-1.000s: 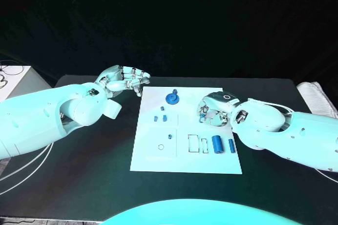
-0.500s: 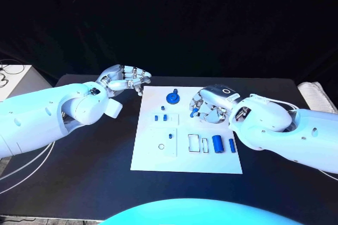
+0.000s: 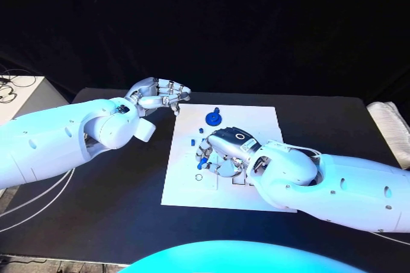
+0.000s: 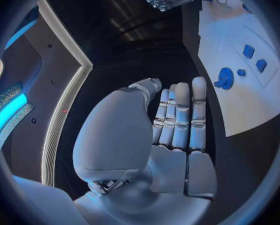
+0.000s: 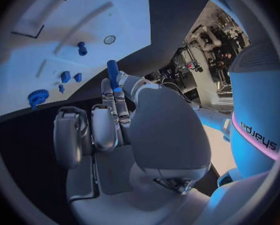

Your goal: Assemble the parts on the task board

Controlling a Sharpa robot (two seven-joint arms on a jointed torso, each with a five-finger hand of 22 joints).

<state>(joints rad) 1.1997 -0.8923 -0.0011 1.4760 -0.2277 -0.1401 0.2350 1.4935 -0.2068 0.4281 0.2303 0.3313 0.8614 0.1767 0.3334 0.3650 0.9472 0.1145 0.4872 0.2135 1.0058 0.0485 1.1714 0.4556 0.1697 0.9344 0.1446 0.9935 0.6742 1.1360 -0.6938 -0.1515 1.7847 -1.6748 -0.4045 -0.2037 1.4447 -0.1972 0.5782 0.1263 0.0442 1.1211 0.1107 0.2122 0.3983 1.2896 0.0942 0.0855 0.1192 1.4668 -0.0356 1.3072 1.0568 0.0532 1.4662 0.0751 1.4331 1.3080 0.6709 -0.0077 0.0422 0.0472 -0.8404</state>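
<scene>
The white task board [image 3: 265,122] lies in the middle of the black table. My right hand [image 3: 224,150] hovers over the board's left-middle and pinches a small blue peg [image 5: 113,74] between thumb and a finger; the peg [image 3: 202,161] points down at the board. A blue gear [image 3: 212,117] stands near the board's far edge, with small blue parts [image 5: 65,76] nearby and another peg [image 5: 82,48] upright on the board. My left hand [image 3: 158,93] hangs off the board's far left corner, fingers curled in, holding nothing.
A round outline shows on the board just in front of the held peg. My right forearm [image 3: 333,184] covers the board's right half. A white box [image 3: 21,92] stands at the table's far left.
My right hand has swung from the board's right side across to its left-middle, carrying the blue peg, and its arm now hides the blue cylinders. The left hand has barely moved.
</scene>
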